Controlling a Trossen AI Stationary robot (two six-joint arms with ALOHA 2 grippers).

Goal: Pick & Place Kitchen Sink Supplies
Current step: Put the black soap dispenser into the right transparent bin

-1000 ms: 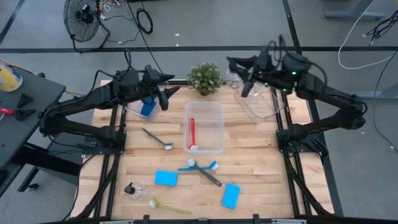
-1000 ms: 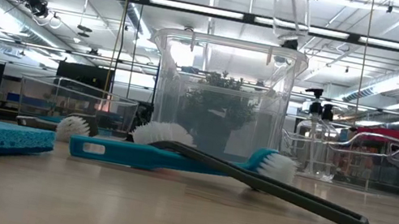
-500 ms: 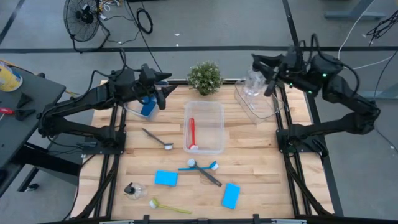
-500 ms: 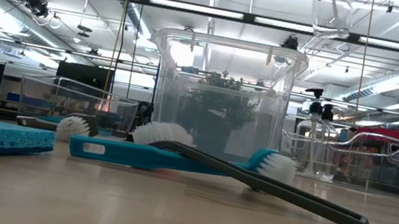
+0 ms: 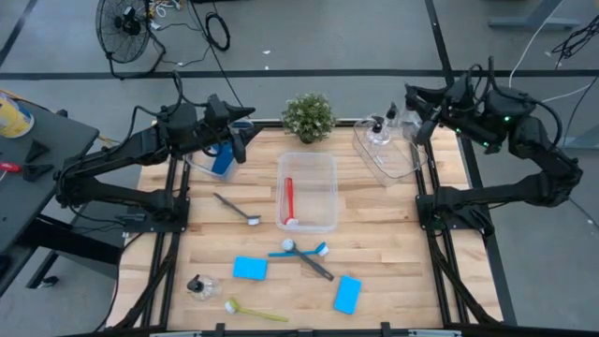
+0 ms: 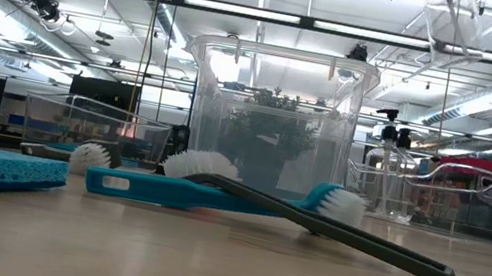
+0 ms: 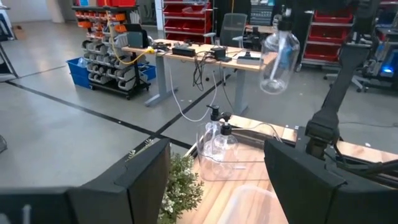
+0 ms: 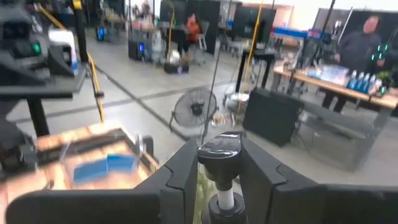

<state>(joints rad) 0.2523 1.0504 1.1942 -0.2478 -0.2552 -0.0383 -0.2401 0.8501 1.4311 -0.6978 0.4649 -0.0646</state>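
Note:
My right gripper (image 5: 418, 120) (image 8: 219, 168) is shut on a small clear bottle (image 7: 278, 51) (image 6: 454, 22) with a black pump top, high over the far right corner. Below it, two more bottles (image 7: 217, 138) stand in the right clear bin (image 5: 391, 159). My left gripper (image 5: 241, 140) (image 7: 217, 180) hangs open and empty over the left bin, which holds a blue sponge (image 5: 222, 162). A red brush (image 5: 288, 201) lies in the middle bin (image 5: 323, 192). Brushes (image 5: 304, 253), sponges (image 5: 250, 268) and another bottle (image 5: 199, 285) lie on the table. My right gripper pinches the bottle at its black pump top (image 8: 219, 149) between the two fingers. The fingers lie about level, coming from the table's right side. The clear body (image 7: 277, 56) hangs tilted below them, lifted clear of the bin.
A small potted plant (image 5: 308, 117) stands at the far edge between the arms. A grey brush (image 5: 239, 209) lies left of the middle bin, a yellow-green brush (image 5: 255, 311) and a blue sponge (image 5: 347, 293) near the front edge.
My right gripper has carried the bottle toward the table's right edge, from beside the plant to over the right bin's far side, and has turned as it went. The bottle stays lifted clear, hanging below the fingers.

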